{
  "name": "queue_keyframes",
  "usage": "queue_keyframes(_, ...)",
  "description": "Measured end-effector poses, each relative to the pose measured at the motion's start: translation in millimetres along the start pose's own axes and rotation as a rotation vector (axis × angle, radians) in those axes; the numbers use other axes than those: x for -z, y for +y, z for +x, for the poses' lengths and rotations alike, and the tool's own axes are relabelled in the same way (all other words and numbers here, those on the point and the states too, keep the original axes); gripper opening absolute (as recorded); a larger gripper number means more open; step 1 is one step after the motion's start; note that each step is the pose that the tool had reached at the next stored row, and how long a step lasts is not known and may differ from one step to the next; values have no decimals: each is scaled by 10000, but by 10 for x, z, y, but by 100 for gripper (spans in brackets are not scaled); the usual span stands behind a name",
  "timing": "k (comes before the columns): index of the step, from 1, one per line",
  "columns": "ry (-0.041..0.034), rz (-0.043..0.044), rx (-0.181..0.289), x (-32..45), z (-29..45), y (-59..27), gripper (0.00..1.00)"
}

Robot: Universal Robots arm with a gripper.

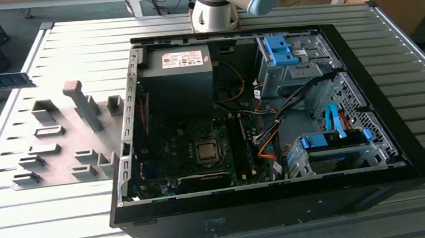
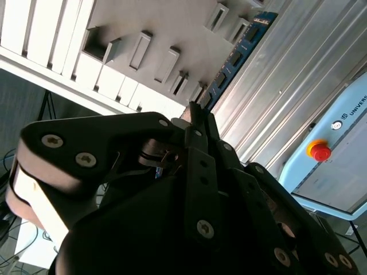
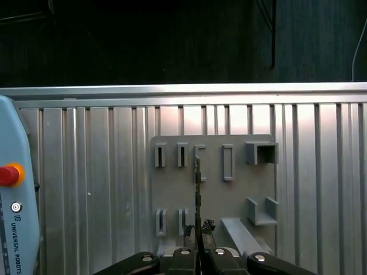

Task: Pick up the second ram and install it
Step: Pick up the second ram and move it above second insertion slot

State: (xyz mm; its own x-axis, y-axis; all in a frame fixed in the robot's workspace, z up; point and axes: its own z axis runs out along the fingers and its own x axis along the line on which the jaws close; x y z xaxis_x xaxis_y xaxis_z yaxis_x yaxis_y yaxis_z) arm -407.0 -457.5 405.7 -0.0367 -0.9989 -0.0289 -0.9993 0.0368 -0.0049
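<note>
Jaws tight on the second ram (image 2: 235, 59)

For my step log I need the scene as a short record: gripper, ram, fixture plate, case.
gripper: shut on the ram, seen in both wrist views
ram: blue stick with dark chips, held at one end, not in the case
fixture plate: grey, flat on the slatted table, beyond the ram
case: open on the table, board exposed
</note>
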Motion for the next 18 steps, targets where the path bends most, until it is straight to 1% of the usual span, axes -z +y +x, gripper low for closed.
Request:
queue_keyframes(3, -1, 1, 0, 44, -1, 0, 14)
queue_keyframes(10, 2, -1, -1, 47, -2, -5, 14)
queue_keyframes(18, 1, 1, 0, 46, -3, -45, 14)
